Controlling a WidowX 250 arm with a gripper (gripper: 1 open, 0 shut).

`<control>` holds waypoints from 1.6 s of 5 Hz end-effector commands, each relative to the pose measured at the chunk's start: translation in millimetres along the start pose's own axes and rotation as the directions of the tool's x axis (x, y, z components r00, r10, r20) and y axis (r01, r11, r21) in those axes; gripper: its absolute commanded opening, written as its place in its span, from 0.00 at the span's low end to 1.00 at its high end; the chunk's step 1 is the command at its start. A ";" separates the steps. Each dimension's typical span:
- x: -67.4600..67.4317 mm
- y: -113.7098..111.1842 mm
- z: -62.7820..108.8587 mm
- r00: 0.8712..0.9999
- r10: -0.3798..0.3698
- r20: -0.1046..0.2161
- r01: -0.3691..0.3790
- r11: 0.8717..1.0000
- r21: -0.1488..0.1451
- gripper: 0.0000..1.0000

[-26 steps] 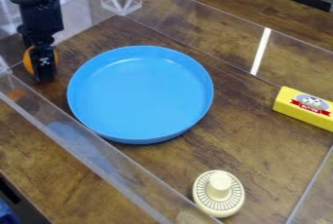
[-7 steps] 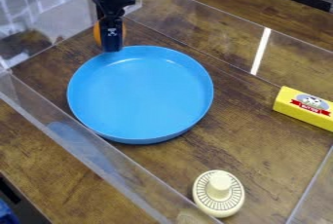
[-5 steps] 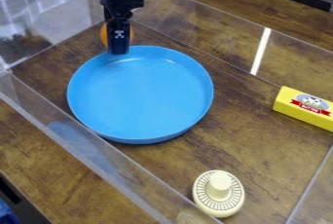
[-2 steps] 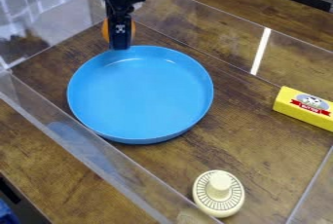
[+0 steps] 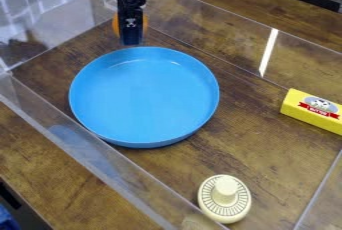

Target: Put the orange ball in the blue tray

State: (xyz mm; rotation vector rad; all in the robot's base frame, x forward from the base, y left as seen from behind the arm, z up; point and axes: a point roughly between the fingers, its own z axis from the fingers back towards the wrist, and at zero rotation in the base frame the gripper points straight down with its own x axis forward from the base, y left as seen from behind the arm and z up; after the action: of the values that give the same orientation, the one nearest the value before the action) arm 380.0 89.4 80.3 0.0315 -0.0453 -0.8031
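Gripping orange ball (image 5: 115,23) — tool (image 5: 128,32) pointing down, just beyond blue tray (image 5: 144,96) rim.

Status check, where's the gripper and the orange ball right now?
Gripper above the far rim of the blue tray, closed around the orange ball, only an orange sliver showing. Tray empty. Nothing in the way.

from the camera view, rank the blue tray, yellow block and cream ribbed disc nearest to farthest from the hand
Measured from the hand, at the top left:
1. Blue tray: its far rim lies just below the hand.
2. Yellow block: at the right edge of the table.
3. Cream ribbed disc: at the bottom, near the front edge.
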 end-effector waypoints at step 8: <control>19.1 13.0 -27.1 0.996 -0.051 0.071 0.046 0.996 0.074 1.00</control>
State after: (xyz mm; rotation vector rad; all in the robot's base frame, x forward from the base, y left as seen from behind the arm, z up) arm 395.7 85.7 32.3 0.0319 -0.0891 -0.8457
